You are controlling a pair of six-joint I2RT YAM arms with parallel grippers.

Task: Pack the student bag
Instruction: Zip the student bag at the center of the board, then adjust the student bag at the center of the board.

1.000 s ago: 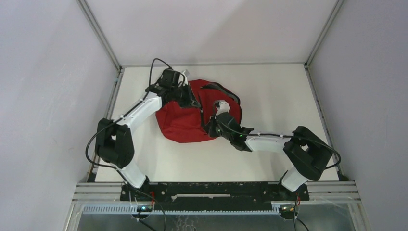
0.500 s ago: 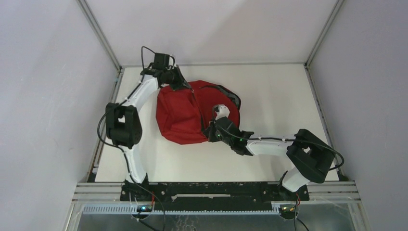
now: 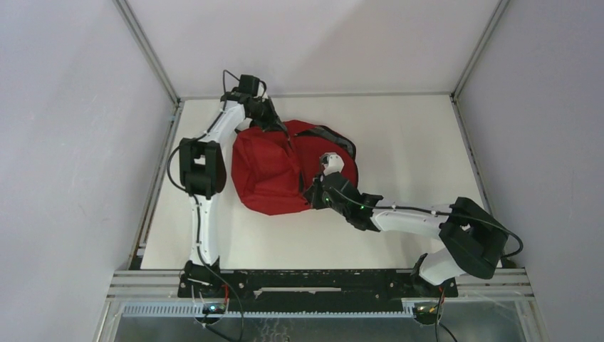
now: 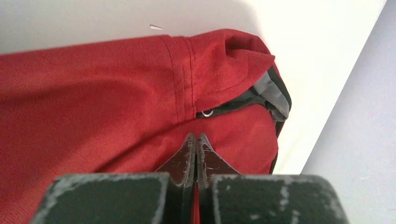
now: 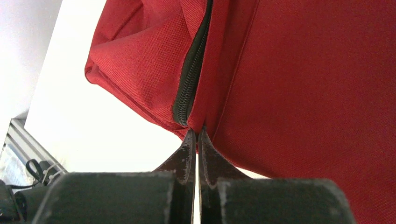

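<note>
"At the far-left corner of the table (image 3: 427, 142), what's changed?"

"The left arm has stretched out towards the back. Its left gripper (image 3: 274, 127) is shut, its tips over red cloth at the top of the student bag (image 3: 267, 171), which lies mid-table. The bag itself has hardly moved."

"And further right?"

"The right gripper (image 3: 313, 192) has hardly moved. Its fingers are pressed together, tips against the bag's near side at the end of the black zip (image 5: 189, 88). Whether any cloth is caught there, I can't tell."

"Meaning?"

"I'd judge they're at work on the zip, which suggests packing is near its closing step."
</note>
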